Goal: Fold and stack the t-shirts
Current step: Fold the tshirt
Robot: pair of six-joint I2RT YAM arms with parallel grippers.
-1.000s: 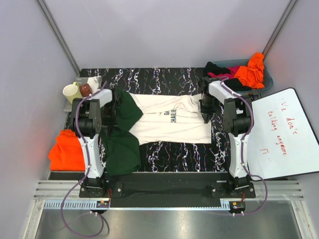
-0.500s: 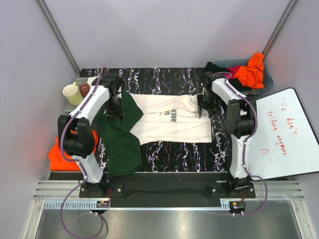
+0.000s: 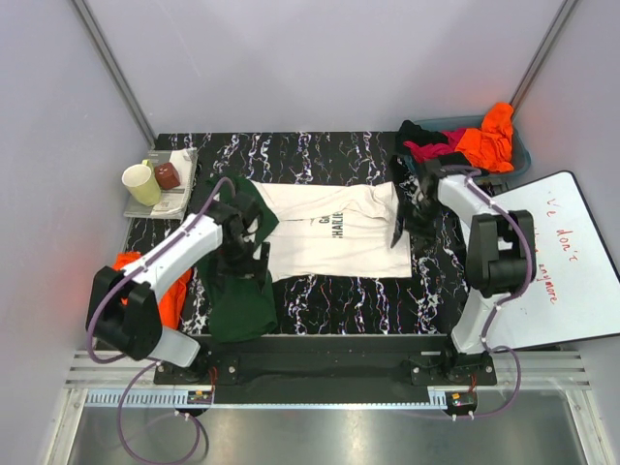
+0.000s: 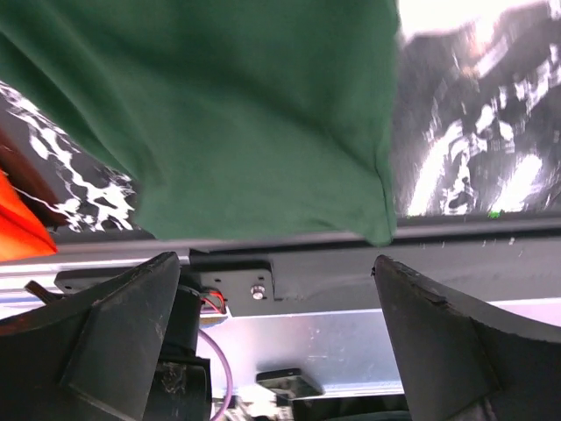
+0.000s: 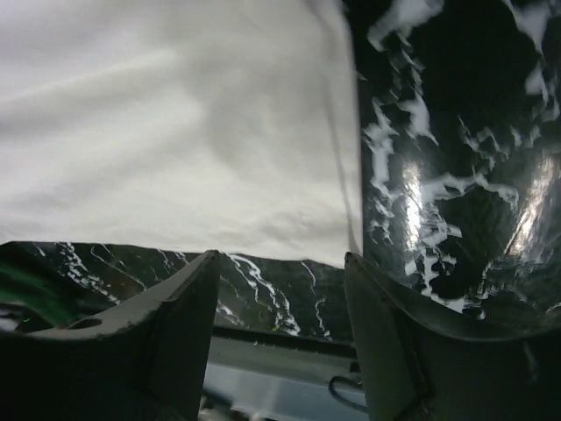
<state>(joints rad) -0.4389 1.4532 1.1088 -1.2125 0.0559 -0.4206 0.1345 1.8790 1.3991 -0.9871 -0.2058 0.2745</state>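
Cream t-shirt (image 3: 329, 232) lies on the black marbled surface (image 3: 320, 155) at mid-frame in the top view, its far side folded over toward the middle. Its long axis runs left to right, with the collar and dark green sleeves toward the left and the hem toward the right. The dark lettering at its middle sits sideways. One sleeve (image 3: 254, 211) is folded in over the shirt at the upper left, the other (image 3: 237, 305) spreads toward the lower left.

The left arm slants from its elbow at lower left up to the right, and the left gripper (image 3: 250, 260) hangs over the green cloth between the two sleeves. Its fingers (image 4: 123, 333) are spread wide with nothing between them.

The right arm bends at far right and reaches left to the hem. The right gripper (image 3: 401, 221) is over the hem's edge, its fingers (image 5: 175, 333) apart and empty.

An orange shirt (image 3: 131, 291) lies at the left edge. More shirts (image 3: 475, 143) are heaped in a bin (image 3: 521, 155) at upper right.
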